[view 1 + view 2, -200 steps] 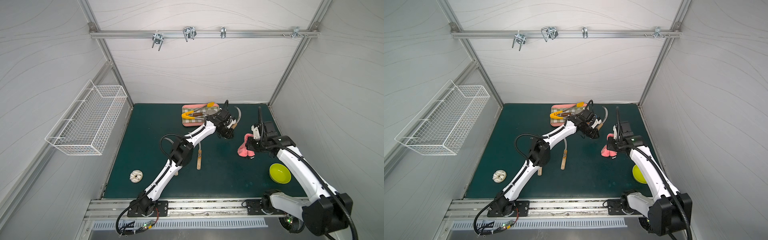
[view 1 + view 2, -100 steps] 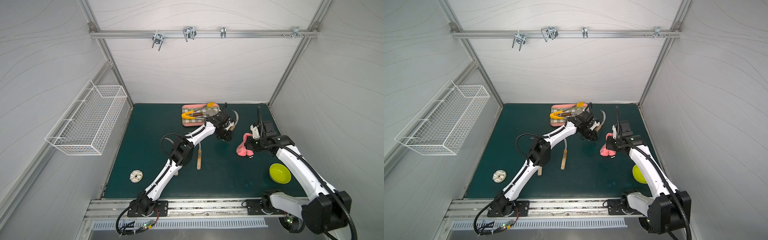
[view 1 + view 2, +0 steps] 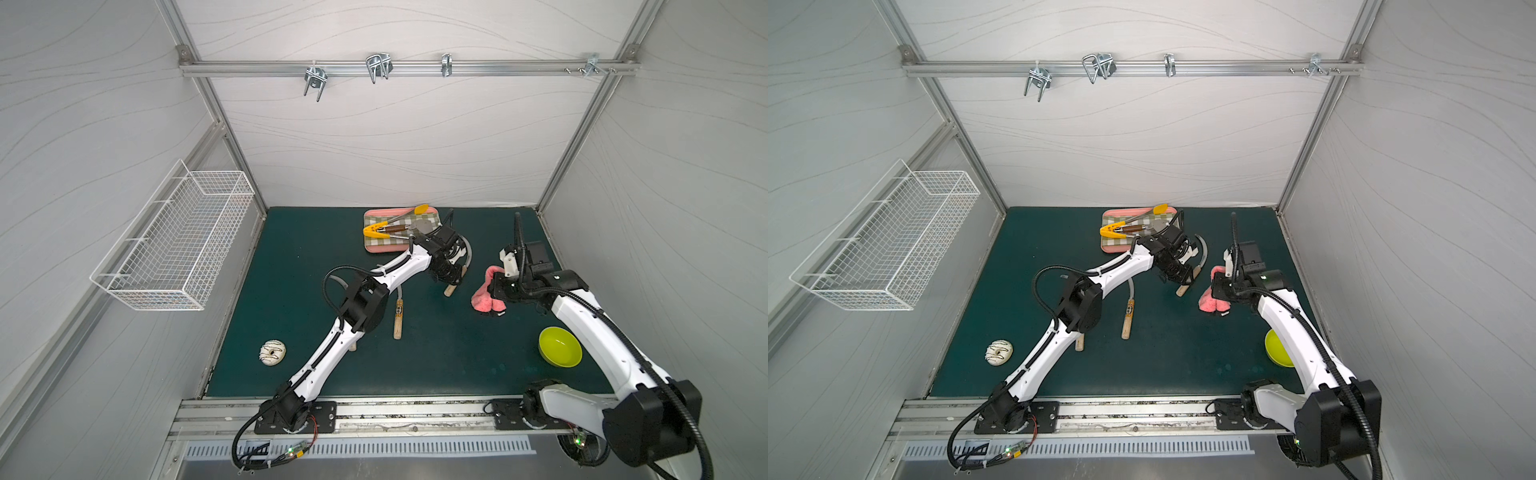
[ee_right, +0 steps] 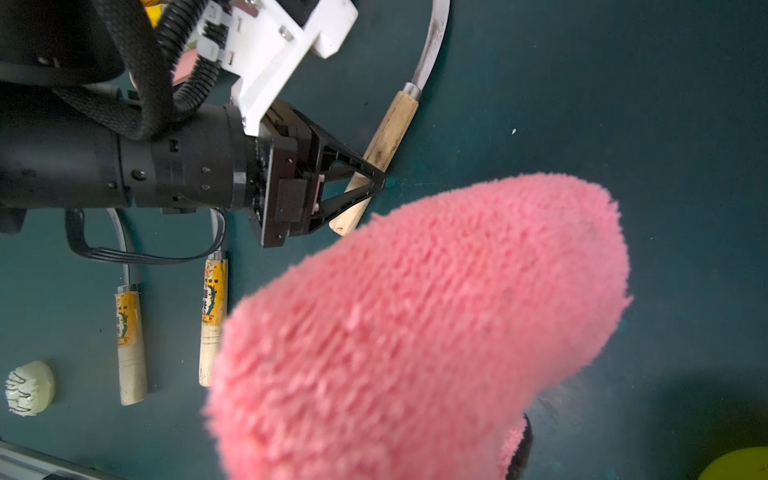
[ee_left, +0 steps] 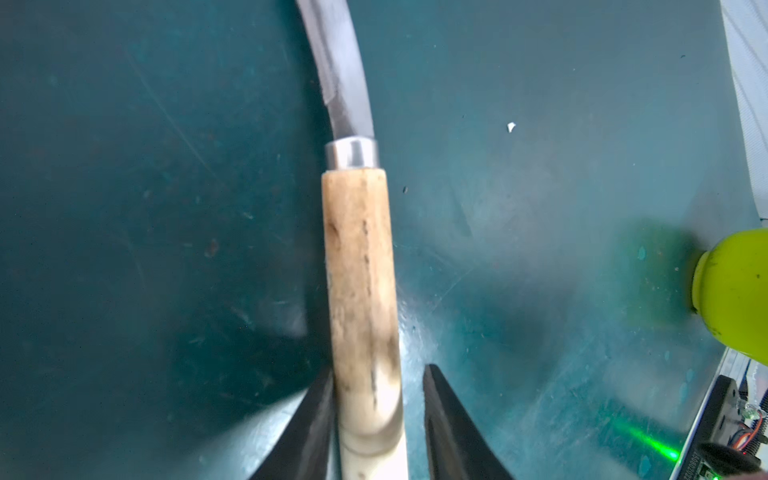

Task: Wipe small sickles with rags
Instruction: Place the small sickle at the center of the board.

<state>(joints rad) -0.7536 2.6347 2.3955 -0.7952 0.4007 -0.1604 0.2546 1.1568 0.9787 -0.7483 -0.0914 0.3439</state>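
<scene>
A small plain-handled sickle [image 5: 361, 270] rests on the dark green worktop [image 3: 415, 365]. Its pale wooden handle points toward the front and its curved grey blade arcs away toward the back wall. A second ago it was held up nearer the checked tray [image 3: 374, 248], and it has since come down and forward onto the worktop. The left tool [image 5: 378, 370] straddles the butt end of the handle. Its jaws were clamped a moment earlier and have begun to part: in the left wrist view one finger lies against the wood, while a clear gap shows beside the other. This reads as a release, so the sickle is probably being put down rather than offered up for wiping. Near it but apart, the right tool [image 3: 496, 289] has barely moved and is closed on the pink rag [image 3: 484, 297], which hangs in a fold with its lower end close to the worktop. Two labelled sickles [image 4: 212, 316] lie side by side nearer the front, partly under the left arm and untouched, and one of them is likely the next to be picked up. A green bowl [image 3: 560, 347] sits by the right arm.
</scene>
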